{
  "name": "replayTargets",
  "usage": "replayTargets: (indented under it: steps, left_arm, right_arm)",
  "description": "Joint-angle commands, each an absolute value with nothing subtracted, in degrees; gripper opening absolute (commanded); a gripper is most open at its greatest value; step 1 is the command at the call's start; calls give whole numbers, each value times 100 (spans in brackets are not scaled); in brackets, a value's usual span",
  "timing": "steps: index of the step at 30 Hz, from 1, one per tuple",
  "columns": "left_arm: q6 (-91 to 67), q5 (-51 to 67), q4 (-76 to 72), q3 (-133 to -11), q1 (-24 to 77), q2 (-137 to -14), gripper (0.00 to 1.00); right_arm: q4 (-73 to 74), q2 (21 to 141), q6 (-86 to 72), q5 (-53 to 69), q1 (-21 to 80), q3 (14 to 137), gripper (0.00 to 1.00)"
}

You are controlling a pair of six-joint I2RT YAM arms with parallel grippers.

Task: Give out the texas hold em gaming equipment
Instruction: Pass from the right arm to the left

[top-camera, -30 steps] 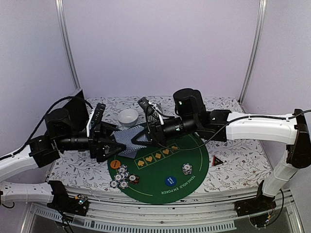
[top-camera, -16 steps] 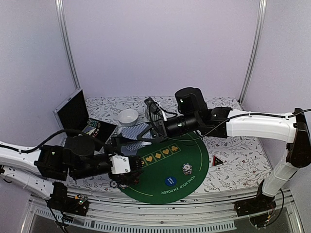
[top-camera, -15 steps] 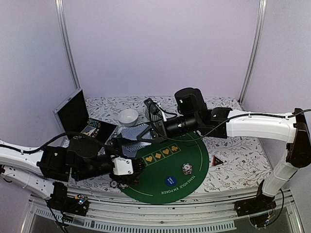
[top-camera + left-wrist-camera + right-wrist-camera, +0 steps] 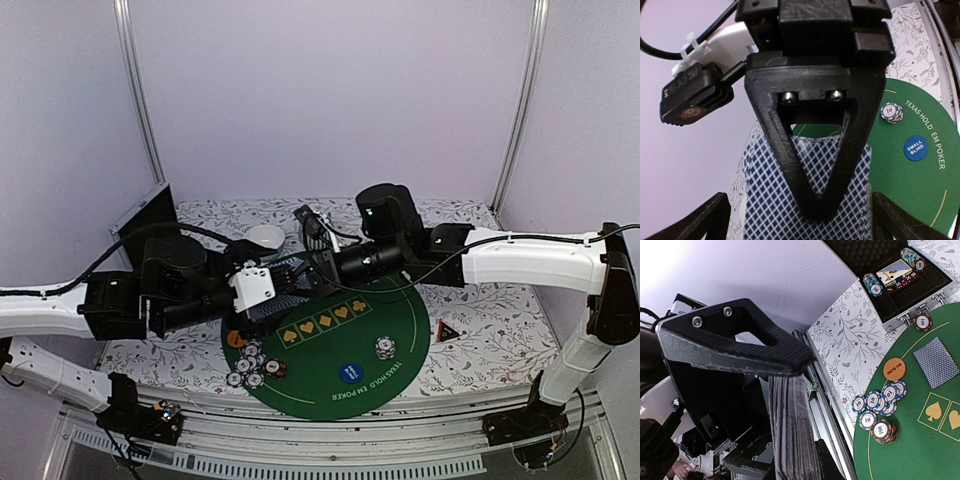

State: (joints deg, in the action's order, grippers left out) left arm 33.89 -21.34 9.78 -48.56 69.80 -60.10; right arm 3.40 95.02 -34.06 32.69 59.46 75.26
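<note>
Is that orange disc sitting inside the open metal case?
No, the orange disc lies on the edge of the green mat, outside the case.

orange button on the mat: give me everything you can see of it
The orange button is a flat round disc, plastic-looking, plain orange with dark BIG BLIND lettering face up. It lies flat on the green mat near the mat's edge, beside a single face-down card and clear of it. The chip pile sits very close; contact can't be judged. Nothing holds it.
</note>
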Motion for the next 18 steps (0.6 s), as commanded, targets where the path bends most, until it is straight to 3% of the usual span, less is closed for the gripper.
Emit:
replayTargets:
  steps: [1, 12, 18]
  left_arm:
    - [3104, -1552, 1376, -4965, 6775, -6114, 98]
    - [3293, -1856, 1040, -4759, 6728, -6136, 85]
    - [3305, -1680, 1021, -4629, 6727, -6048, 88]
  right_arm:
    - [285, 9666, -3479, 3444, 6021, 7587, 2]
    - [211, 9883, -3548, 3669, 6019, 7742, 3]
    - [205, 9904, -3610, 3683, 6021, 7743, 3]
